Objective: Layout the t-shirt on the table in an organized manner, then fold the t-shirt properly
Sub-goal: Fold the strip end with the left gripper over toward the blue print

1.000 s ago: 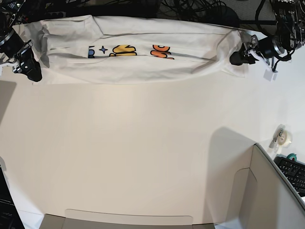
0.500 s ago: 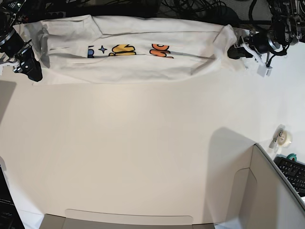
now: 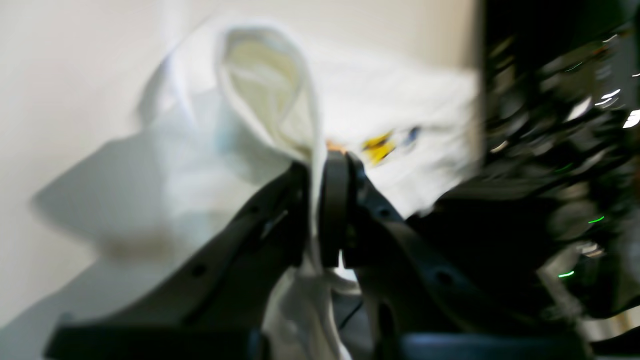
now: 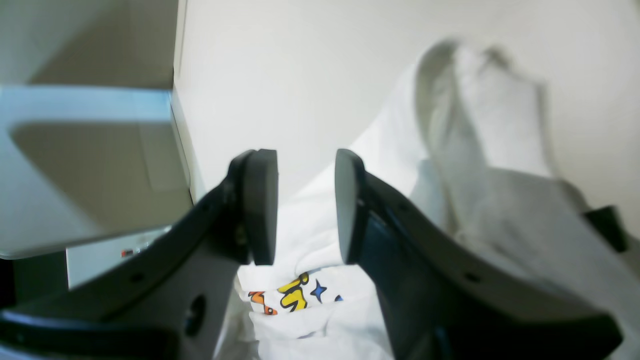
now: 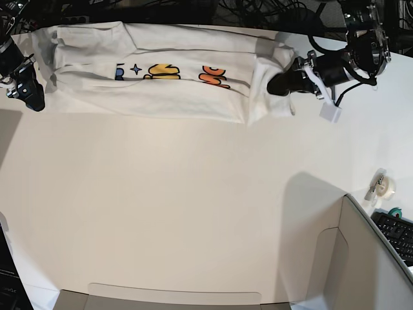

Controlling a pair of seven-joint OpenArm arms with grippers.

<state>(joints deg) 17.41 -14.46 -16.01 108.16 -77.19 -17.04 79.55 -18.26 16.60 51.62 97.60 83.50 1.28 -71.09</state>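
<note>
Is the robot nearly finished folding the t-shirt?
Not yet. The t-shirt already lies as a long folded band on the table. The left gripper pinches one end, folding it inward. The right gripper is open; further folds remain.

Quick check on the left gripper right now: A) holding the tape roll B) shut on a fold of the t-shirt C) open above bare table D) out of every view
B: in the left wrist view the left gripper has its jaws pinched together on a fold of the t-shirt.
</note>
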